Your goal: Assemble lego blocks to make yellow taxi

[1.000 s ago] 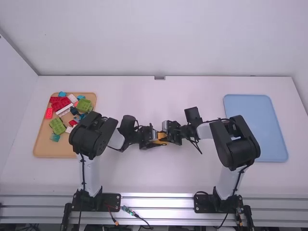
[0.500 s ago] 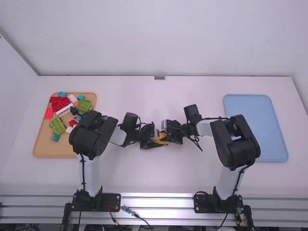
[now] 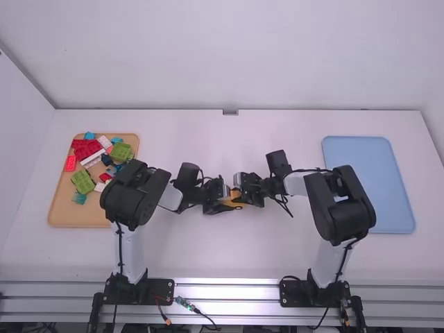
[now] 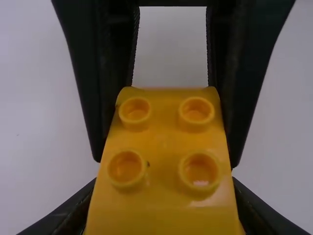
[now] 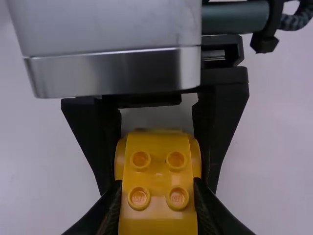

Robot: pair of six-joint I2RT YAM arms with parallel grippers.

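Note:
In the high view, my left gripper (image 3: 220, 198) and my right gripper (image 3: 243, 192) meet tip to tip at mid-table, with yellow (image 3: 236, 198) between them. The yellow piece (image 4: 164, 169) has round studs in the left wrist view. My left gripper (image 4: 164, 208) is shut on its near end, and the right one's dark fingers clamp its far end. From the right wrist, my right gripper (image 5: 158, 203) is shut on the same yellow piece (image 5: 159, 166), whose far part has rounded yellow sides between the left gripper's fingers. Some of the piece is hidden by the grippers.
A tan tray (image 3: 68, 216) at the left holds several loose blocks, including a green block (image 3: 82, 182) and a dark red block (image 3: 86, 148). At the right lies a light blue tray (image 3: 371, 184). Both arms extend inward over the table (image 3: 229, 253).
Compared with a second ago, the left gripper has shifted slightly to the right and both wrists have tilted a little. The yellow piece stays between the two grippers.

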